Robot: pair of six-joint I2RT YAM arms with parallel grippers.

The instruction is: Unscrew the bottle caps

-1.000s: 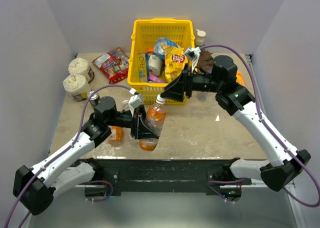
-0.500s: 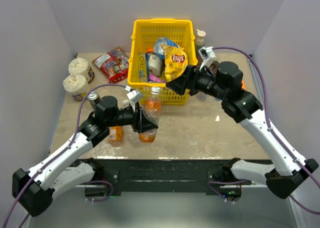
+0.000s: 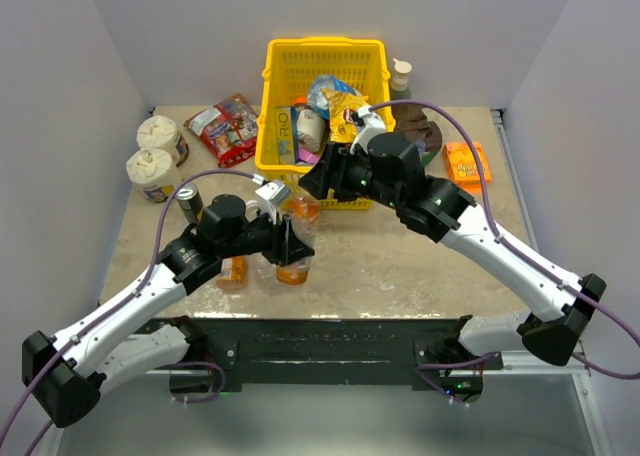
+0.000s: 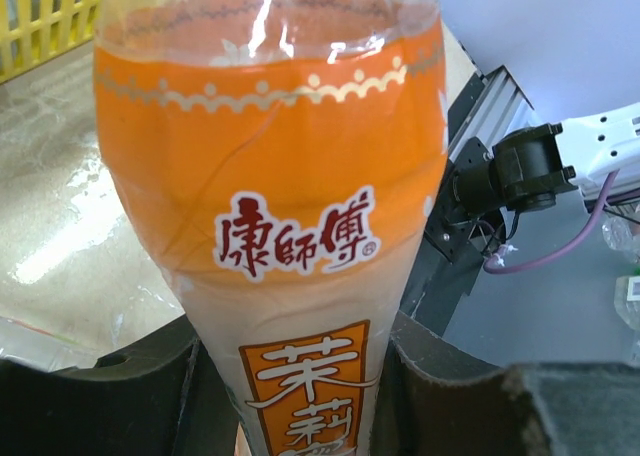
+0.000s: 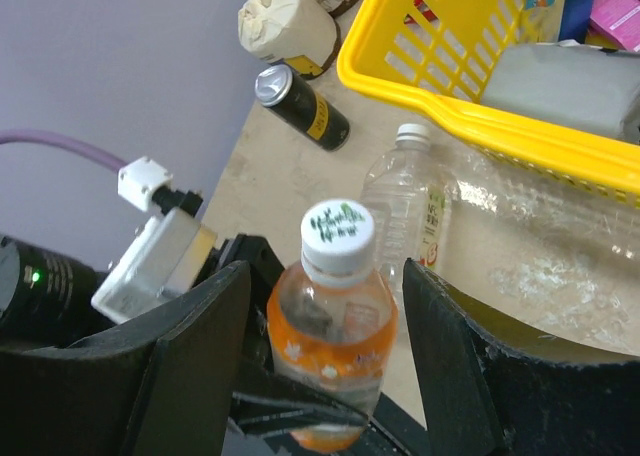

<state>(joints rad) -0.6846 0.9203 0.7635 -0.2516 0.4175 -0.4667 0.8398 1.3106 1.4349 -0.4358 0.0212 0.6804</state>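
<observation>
Lining up on the cap (image 5: 338, 228) now: our left gripper (image 4: 300, 396) is clamped on the bottle (image 4: 270, 176), cap sitting untouched between the half-open jaws of our right gripper (image 5: 325, 276). Next we'd close on it and twist, we reckon.

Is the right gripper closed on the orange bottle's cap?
No, the orange bottle's white cap sits between the right gripper's spread fingers, a gap on each side.

Yellow basket (image 3: 325, 44) (full of snacks (image 3: 328, 88)); white tubs (image 3: 160, 133); dark can (image 3: 188, 203).
</observation>
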